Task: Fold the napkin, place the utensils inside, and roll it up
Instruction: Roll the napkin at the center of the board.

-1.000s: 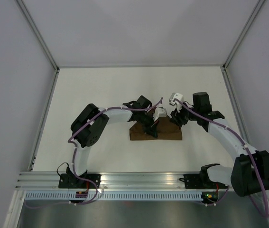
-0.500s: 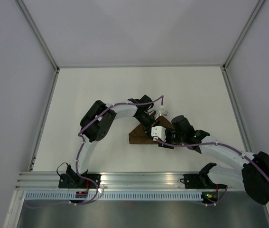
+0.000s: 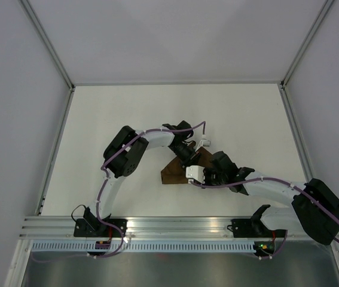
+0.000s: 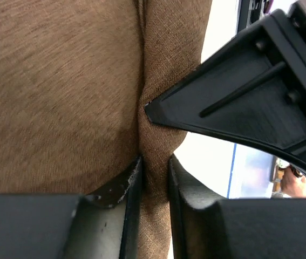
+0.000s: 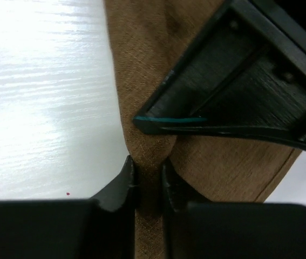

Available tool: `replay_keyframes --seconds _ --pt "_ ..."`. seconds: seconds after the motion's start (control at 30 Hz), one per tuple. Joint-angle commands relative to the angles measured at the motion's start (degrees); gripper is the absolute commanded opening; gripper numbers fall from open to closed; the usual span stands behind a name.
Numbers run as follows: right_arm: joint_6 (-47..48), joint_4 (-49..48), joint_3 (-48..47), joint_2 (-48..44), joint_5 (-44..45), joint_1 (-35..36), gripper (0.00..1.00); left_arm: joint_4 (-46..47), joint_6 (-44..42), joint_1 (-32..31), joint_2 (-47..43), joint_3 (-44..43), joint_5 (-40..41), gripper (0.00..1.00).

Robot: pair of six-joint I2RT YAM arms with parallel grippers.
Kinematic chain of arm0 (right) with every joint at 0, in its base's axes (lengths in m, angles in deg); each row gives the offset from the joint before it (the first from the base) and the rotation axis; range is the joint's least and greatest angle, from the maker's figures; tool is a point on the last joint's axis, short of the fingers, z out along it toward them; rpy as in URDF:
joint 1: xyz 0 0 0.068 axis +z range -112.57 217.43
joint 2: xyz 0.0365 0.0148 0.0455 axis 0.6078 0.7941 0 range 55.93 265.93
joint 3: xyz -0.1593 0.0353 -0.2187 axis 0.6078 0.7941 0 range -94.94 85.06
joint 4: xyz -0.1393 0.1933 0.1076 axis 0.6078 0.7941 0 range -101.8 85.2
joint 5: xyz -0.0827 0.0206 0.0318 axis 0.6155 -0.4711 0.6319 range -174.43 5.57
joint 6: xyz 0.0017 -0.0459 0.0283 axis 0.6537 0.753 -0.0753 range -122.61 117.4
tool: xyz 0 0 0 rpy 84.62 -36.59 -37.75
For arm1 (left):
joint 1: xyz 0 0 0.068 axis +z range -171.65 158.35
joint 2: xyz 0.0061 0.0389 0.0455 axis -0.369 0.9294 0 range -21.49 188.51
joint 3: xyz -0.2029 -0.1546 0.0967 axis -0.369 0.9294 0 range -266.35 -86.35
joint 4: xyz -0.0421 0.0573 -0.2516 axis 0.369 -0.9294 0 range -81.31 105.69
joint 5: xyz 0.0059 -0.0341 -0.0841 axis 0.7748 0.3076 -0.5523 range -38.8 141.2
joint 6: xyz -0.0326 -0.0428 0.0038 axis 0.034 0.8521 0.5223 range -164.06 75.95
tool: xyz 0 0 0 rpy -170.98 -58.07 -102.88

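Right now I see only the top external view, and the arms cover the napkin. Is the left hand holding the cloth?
Observer: Yes. In the left wrist view the left hand is shut on a raised fold of the napkin, which passes between its fingers.
Operator: And the right hand?
Observer: The right wrist view shows the right hand also shut on a ridge of the napkin, right beside bare table.
Operator: Can you see the knife in either wrist view?
Observer: Not clearly. Only a thin teal line shows above the right hand, and I cannot tell what it is.
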State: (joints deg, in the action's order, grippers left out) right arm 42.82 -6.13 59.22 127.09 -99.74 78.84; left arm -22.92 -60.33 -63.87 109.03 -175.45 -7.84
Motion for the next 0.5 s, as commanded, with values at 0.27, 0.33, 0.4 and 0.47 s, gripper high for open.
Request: replay_keyframes --seconds 0.27,0.33,0.4,0.47 --pt "0.1 4.51 -2.62 3.28 -3.4 -1.41 0.0 4.41 6.42 3.8 -4.74 1.46 5.61 0.33" --pt "0.62 8.11 -4.91 5.3 -5.85 -2.73 0.0 8.71 8.7 5.12 -8.33 2.87 7.18 0.34" --pt "1.59 11.1 -6.76 6.45 -7.27 -3.87 0.01 11.53 11.07 6.09 -10.54 5.16 9.72 0.34" --pt "2.2 12.69 -8.07 8.02 -8.41 -5.11 0.0 14.35 12.31 7.32 -13.26 7.0 11.66 0.35"
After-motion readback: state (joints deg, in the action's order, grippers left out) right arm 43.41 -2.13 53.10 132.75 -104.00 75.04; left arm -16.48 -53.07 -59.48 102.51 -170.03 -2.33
